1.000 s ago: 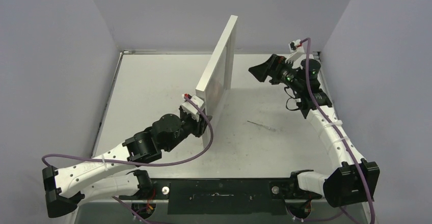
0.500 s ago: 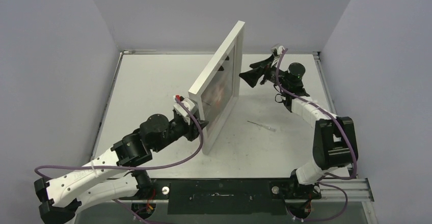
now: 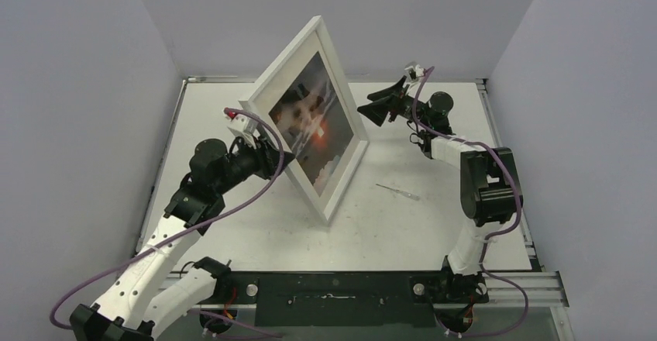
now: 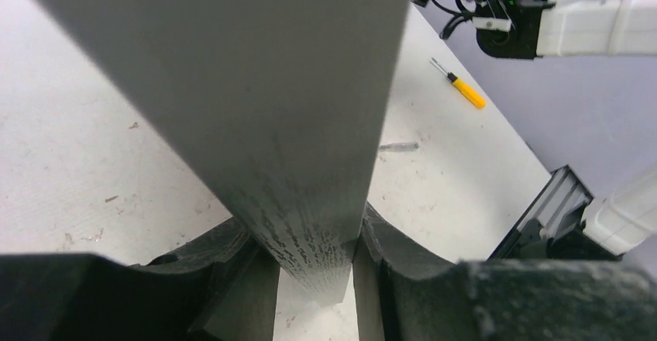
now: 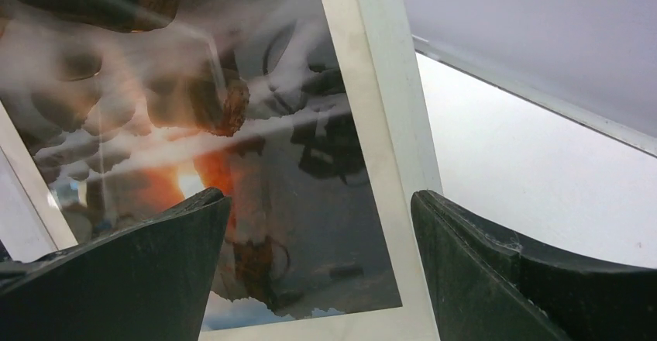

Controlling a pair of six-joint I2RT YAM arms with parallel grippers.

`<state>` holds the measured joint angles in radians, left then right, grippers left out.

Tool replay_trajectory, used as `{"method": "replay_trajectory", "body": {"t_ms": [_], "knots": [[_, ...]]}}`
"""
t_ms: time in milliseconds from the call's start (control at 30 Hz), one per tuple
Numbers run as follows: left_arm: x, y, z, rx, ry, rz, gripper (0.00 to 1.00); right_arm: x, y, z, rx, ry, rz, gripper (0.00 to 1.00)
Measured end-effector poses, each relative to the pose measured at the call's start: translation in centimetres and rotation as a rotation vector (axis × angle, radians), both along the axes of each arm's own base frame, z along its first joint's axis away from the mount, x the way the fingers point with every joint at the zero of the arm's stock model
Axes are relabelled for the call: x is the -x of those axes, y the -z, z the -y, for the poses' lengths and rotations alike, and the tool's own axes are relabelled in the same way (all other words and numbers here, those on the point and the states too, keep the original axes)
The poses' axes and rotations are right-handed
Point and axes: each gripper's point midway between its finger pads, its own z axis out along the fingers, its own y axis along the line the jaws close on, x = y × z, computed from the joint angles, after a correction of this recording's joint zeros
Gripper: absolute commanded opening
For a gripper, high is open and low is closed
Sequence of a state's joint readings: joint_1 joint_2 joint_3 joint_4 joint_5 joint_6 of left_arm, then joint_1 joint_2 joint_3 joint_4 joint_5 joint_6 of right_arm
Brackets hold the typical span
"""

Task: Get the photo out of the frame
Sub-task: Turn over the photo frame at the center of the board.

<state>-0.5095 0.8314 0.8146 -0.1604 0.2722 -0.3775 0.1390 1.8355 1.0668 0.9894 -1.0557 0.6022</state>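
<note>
The frame (image 3: 279, 62), large with a narrow white border, stands tilted on edge over the table, its glazed face turned up and to the right. The photo (image 3: 314, 124) sits inside it behind the glass, dark clouds with an orange glow. My left gripper (image 3: 277, 159) is shut on the frame's left edge; in the left wrist view that grey edge (image 4: 256, 85) fills the gap of this gripper (image 4: 310, 236). My right gripper (image 3: 370, 112) is open, just off the frame's right side. Its wrist view shows the photo (image 5: 232, 124) and white border (image 5: 387, 124) close before the gripper (image 5: 321, 225).
A thin metal tool (image 3: 399, 192) lies on the white table (image 3: 418, 225) right of the frame. A yellow-handled screwdriver (image 4: 463, 89) lies further back near the right arm. Grey walls close the table on three sides.
My left arm has swung back and left, turning the frame so its glazed face now shows from above. My right gripper has moved in toward the frame's right edge.
</note>
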Motion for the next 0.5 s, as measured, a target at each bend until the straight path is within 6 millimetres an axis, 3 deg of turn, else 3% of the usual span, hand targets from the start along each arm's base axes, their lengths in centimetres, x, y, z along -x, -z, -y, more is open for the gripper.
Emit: {"method": "replay_trajectory", "body": {"t_ms": [267, 500], "knots": [[-4.4, 2.8, -4.2, 0.127, -0.153, -0.210, 0.00, -3.3, 4.2, -0.1, 0.041, 0.108, -0.176, 0.89], [-6.1, 9.1, -6.5, 0.269, -0.271, -0.444, 0.00, -5.0, 9.5, 0.8, 0.132, 0.226, -0.388, 0.89]]}}
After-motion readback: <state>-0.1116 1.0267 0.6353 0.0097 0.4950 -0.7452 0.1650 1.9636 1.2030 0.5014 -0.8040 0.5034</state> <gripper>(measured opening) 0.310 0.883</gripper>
